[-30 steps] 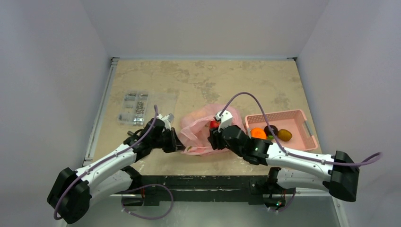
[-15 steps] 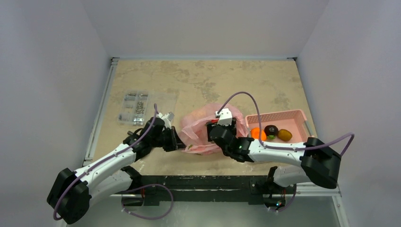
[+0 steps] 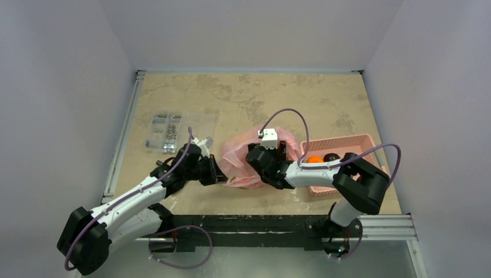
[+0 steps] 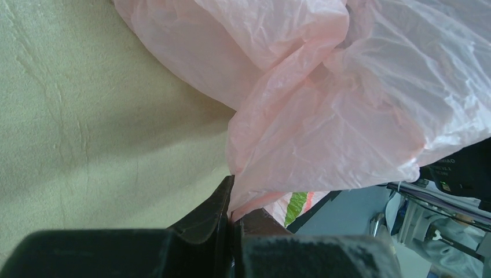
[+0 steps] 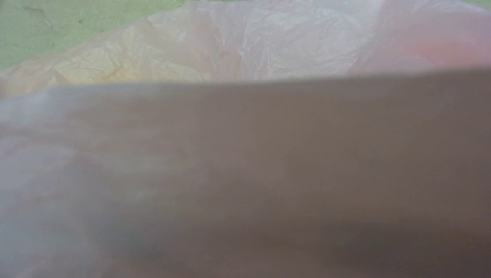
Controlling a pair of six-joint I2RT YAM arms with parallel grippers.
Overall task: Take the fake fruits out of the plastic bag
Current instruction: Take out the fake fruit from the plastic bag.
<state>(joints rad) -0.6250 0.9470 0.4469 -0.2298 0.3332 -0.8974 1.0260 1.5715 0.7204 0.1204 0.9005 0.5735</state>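
The pink plastic bag [image 3: 234,155] lies crumpled at the table's middle. My left gripper [image 3: 215,174] is shut on the bag's left edge; in the left wrist view its jaws [image 4: 231,200] pinch a fold of the pink bag [image 4: 324,116]. My right gripper [image 3: 253,158] is pushed into the bag from the right. In the right wrist view, blurred pink film [image 5: 243,174] covers the lens, hiding the fingers. An orange [image 3: 315,159] and a dark plum [image 3: 331,157] lie in the pink basket [image 3: 336,139]. The apple, the kiwi and the yellow fruit are out of sight.
A clear packet of small metal parts [image 3: 166,131] lies at the left back. The right arm's elbow [image 3: 359,176] hangs over the basket's near side. A green-striped patch [image 4: 296,207] shows under the bag's edge.
My right gripper has moved down and deeper into the bag, its arm folding over the basket. The red apple seen in the bag's mouth before is now hidden. The left gripper has held still.
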